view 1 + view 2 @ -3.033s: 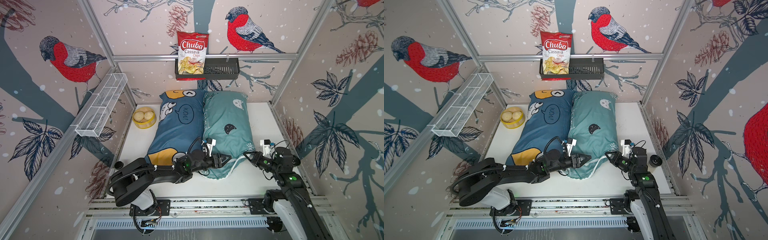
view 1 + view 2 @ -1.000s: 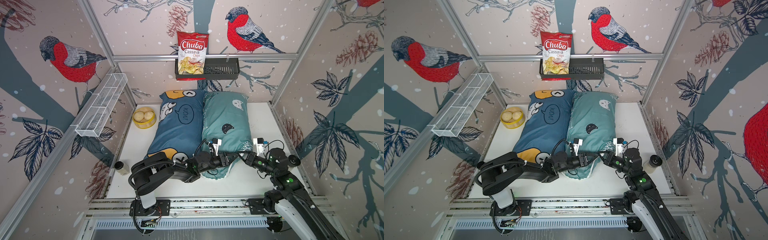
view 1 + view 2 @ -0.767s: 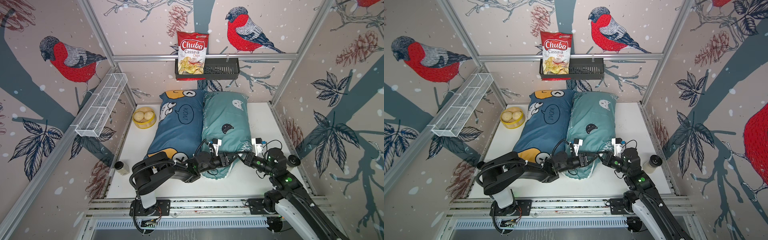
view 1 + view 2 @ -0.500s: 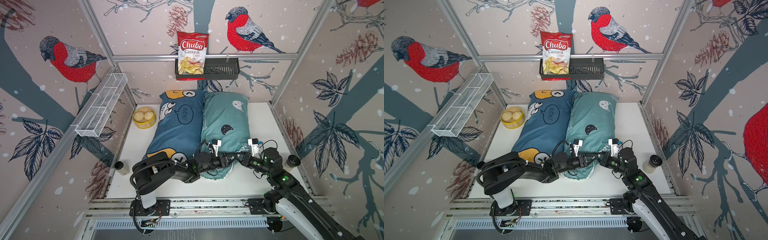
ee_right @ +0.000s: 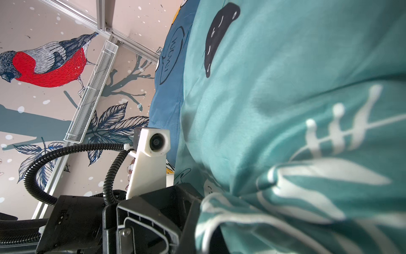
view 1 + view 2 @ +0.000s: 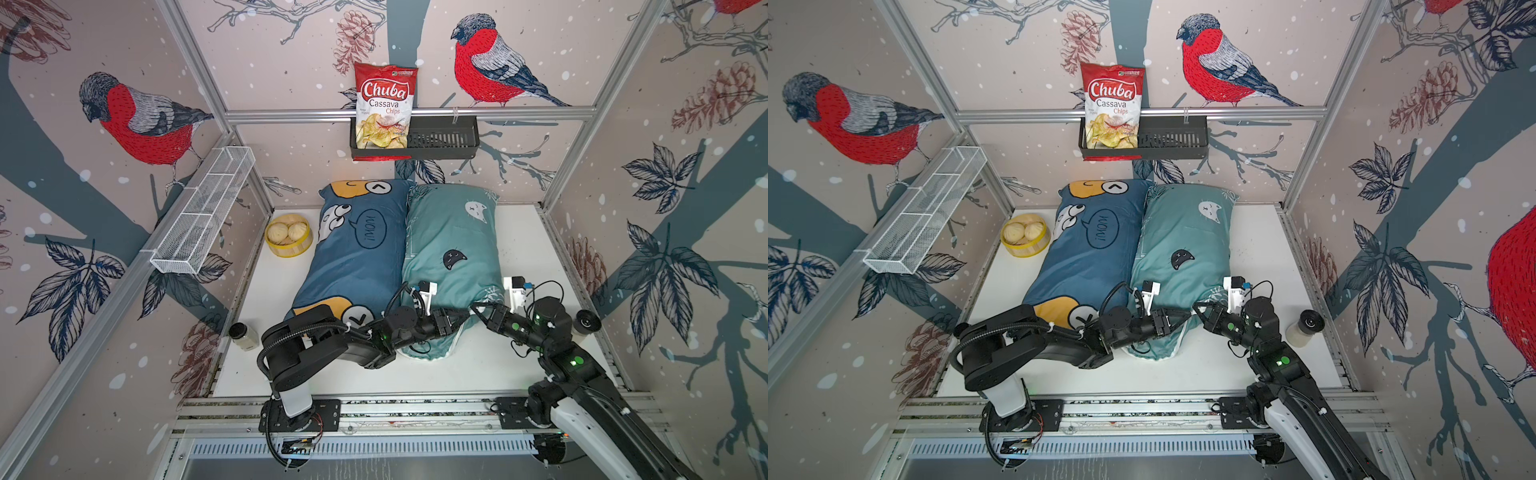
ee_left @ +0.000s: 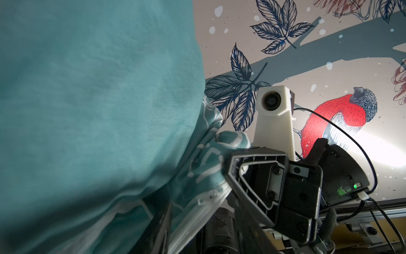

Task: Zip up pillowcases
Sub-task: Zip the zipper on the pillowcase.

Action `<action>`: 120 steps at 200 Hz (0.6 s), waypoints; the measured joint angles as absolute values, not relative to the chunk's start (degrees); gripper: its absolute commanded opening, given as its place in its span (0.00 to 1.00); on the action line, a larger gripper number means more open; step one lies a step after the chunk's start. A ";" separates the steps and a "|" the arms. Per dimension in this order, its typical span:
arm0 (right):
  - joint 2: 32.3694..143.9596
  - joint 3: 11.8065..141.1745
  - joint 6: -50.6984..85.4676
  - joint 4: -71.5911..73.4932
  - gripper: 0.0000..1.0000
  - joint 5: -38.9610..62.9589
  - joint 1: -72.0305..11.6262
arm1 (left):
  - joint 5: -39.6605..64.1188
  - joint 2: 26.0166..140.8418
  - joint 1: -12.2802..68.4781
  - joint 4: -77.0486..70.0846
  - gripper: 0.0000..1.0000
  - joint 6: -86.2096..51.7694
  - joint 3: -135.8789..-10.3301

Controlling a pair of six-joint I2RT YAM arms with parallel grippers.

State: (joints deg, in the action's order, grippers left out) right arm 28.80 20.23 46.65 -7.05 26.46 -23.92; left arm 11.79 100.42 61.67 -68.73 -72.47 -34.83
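Both grippers meet at the near end of the teal pillow (image 6: 451,245). It lies flat on the white surface (image 6: 523,232), pressed against the blue pillow (image 6: 357,266), which lies beside the left gripper's arm.

The right gripper (image 6: 477,309) is closed. In the left wrist view a bunched corner of teal cloth sits right at its tip, so it seems to be pinching that corner. The left gripper (image 6: 462,321) points straight at it, with the two tips nearly touching. The zip (image 7: 206,199) runs close beside the left gripper, but I cannot tell whether it has clamped anything.

Several things could go wrong from here:

- **Collision:** the tips are so close that a small sideways drift could knock them together and jolt the pinched corner loose.
- **Wrong grasp:** if the left gripper closes on cloth and not the zip tab, a pull would drag the whole soft pillow, and loose fabric could jam in the teeth.
- **Weak hold:** if the right gripper has only a shallow bite, the corner may slip out. The seam would then go slack and the zip would bunch up.
- **Sliding:** nothing weighs the pillow down, so it may skid towards whichever gripper pulls and shove the blue pillow.
- **Knocked jar:** a small jar (image 6: 586,320) stands behind the right gripper, beside its wrist, and a swing of that arm could tip it.
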 measured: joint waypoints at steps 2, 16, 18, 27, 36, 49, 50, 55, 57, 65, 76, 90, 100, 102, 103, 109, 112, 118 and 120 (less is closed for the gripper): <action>28.80 20.23 46.65 -7.07 0.00 26.46 -23.92 | 11.79 100.42 61.65 -68.77 0.46 -72.53 -34.81; 28.56 20.05 46.54 -7.14 0.00 26.65 -23.81 | 11.81 100.42 61.54 -69.63 0.45 -72.71 -34.72; 28.53 19.99 46.52 -7.14 0.00 26.68 -23.79 | 11.84 100.42 61.49 -69.80 0.44 -72.82 -34.72; 28.47 19.68 46.44 -7.11 0.00 26.81 -23.66 | 11.88 100.51 61.41 -70.52 0.44 -73.08 -34.72; 28.40 19.35 46.44 -7.14 0.00 26.87 -23.62 | 11.92 100.66 61.36 -71.16 0.43 -73.12 -34.72; 28.32 19.03 46.44 -7.07 0.00 26.92 -23.62 | 11.97 100.86 61.32 -71.46 0.42 -73.32 -34.74; 28.29 18.98 46.44 -7.07 0.00 26.94 -23.62 | 11.97 100.86 61.32 -71.46 0.42 -73.34 -34.74; 28.16 18.87 46.41 -7.09 0.00 27.00 -23.62 | 11.99 100.88 61.32 -71.48 0.42 -73.49 -34.74; 28.12 18.83 46.41 -7.09 0.00 27.05 -23.62 | 12.01 100.90 61.32 -71.50 0.41 -73.49 -34.74; 28.10 18.74 46.41 -7.11 0.00 27.07 -23.59 | 12.01 100.90 61.32 -71.66 0.41 -73.49 -34.74; 27.99 18.65 46.41 -7.09 0.00 27.07 -23.55 | 12.01 100.95 61.32 -71.70 0.40 -73.49 -34.74; 27.86 18.57 46.41 -7.09 0.00 27.11 -23.40 | 12.01 101.08 61.32 -71.70 0.39 -73.52 -34.74; 27.86 18.50 46.41 -7.07 0.00 27.14 -23.18 | 12.03 101.19 61.32 -71.72 0.39 -73.54 -34.74; 27.86 18.46 46.41 -7.05 0.00 27.14 -23.14 | 12.03 101.21 61.32 -71.72 0.39 -73.54 -34.74; 27.86 18.46 46.41 -7.03 0.00 27.14 -23.11 | 12.03 101.21 61.32 -71.72 0.39 -73.56 -34.74; 27.86 18.39 46.41 -7.01 0.00 27.14 -23.03 | 12.05 101.30 61.32 -71.70 0.38 -73.56 -34.74; 27.86 18.35 46.41 -6.98 0.00 27.16 -22.92 | 12.05 101.34 61.32 -71.70 0.38 -73.58 -34.74; 27.86 18.26 46.41 -6.94 0.00 27.24 -22.87 | 12.05 101.41 61.32 -71.70 0.37 -73.60 -34.74; 27.86 18.26 46.41 -6.94 0.00 27.27 -22.87 | 12.05 101.43 61.32 -71.70 0.37 -73.63 -34.74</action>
